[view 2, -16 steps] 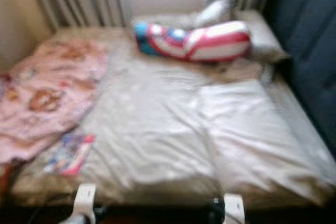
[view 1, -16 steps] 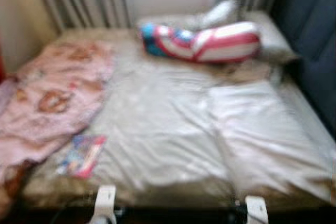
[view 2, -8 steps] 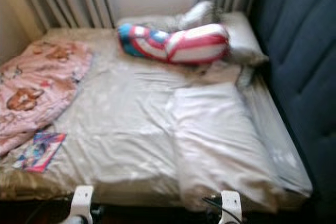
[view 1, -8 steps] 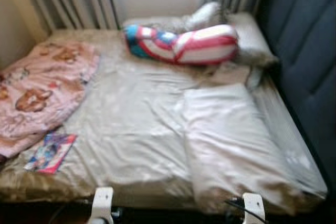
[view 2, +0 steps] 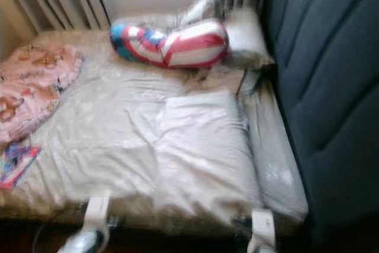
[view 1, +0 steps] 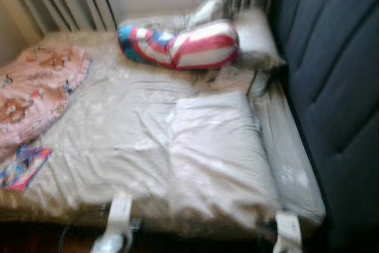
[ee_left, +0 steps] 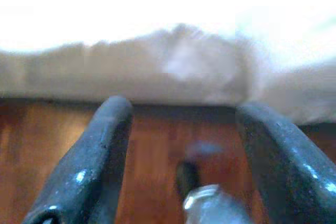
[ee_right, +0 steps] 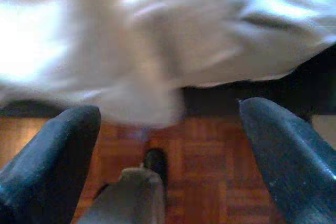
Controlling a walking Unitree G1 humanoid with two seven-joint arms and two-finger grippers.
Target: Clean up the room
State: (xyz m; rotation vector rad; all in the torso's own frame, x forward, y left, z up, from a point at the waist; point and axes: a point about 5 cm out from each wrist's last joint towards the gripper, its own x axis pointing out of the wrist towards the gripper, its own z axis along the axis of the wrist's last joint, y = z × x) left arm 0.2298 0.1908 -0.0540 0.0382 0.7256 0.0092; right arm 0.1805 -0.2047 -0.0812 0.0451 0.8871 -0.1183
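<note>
Bed (view 1: 136,140): one, pale crumpled sheet, dark headboard (view 1: 331,75) along its right edge.
Pillows: one striped red, white and blue (view 1: 177,45) at the far edge; one grey (view 1: 254,39) in the far right corner.
Blanket (view 1: 35,87): one, pink, at the left edge.
Book (view 1: 23,167): one, near left corner.
Left gripper (ee_left: 181,145): fingers wide, empty, over wood floor (ee_left: 152,145) at the near edge.
Right gripper (ee_right: 168,150): fingers wide, empty, likewise.
</note>
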